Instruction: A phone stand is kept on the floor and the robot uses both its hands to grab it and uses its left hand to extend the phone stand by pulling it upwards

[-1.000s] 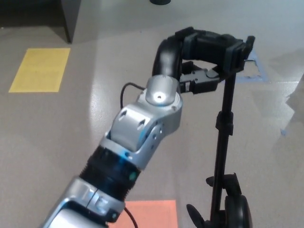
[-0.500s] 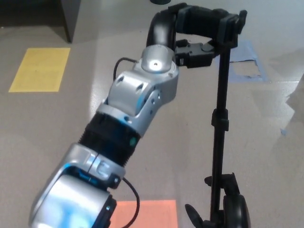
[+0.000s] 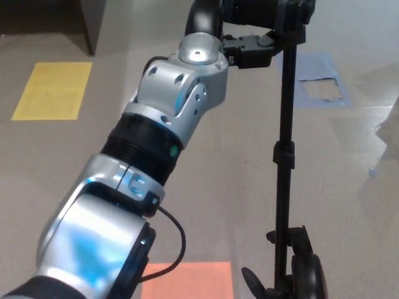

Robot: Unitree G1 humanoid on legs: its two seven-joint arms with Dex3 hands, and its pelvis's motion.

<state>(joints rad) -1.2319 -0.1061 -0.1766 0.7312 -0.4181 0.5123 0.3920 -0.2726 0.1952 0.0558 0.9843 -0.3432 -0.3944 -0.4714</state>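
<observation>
The phone stand is a thin black pole standing upright on the floor at the right of the head view. My left hand is at the top edge of the picture, shut on the stand's upper end, with the silver left arm stretching up to it from the lower left. A collar joint shows halfway down the pole. At the bottom right my right hand is only partly in view, closed against the lower pole beside a small clamp.
A yellow floor patch lies at the left and an orange floor patch at the bottom. A blue taped square lies behind the pole. Dark furniture stands at the top left. A black cable loops off my left arm.
My left hand has risen towards the top edge with the stand's upper end. The pole shows longer and its collar sits higher. The right hand has stayed low.
</observation>
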